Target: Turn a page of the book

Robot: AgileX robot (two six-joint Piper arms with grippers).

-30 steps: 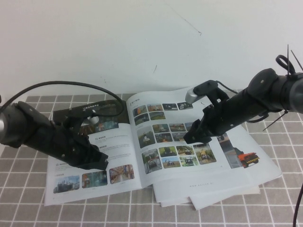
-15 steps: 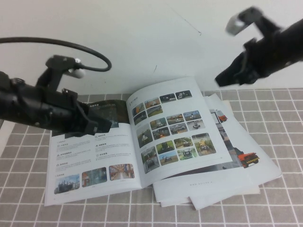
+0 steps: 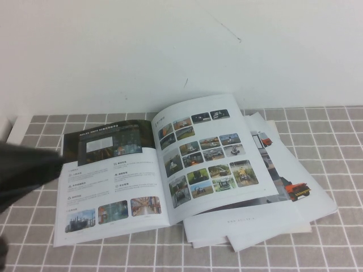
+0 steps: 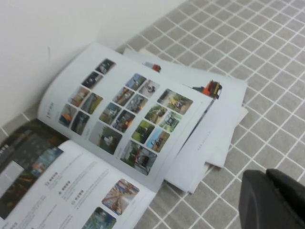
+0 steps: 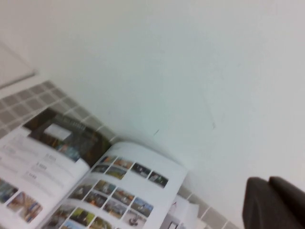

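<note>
Hovering with left gripper nearer, just off the outer edge of the page lying flat in the open book, right gripper high beyond it, spine running wallward; both grippers shut, holding nothing.

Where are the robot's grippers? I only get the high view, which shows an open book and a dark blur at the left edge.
Observer: The left wrist view shows the left gripper as a dark shape over the grey checked cloth. It is off to the side of the book and not touching it.
Operator: And the other one?
Observer: In the right wrist view, the right gripper is raised in front of the white wall. It is clear of the book, which lies open below it.
</note>
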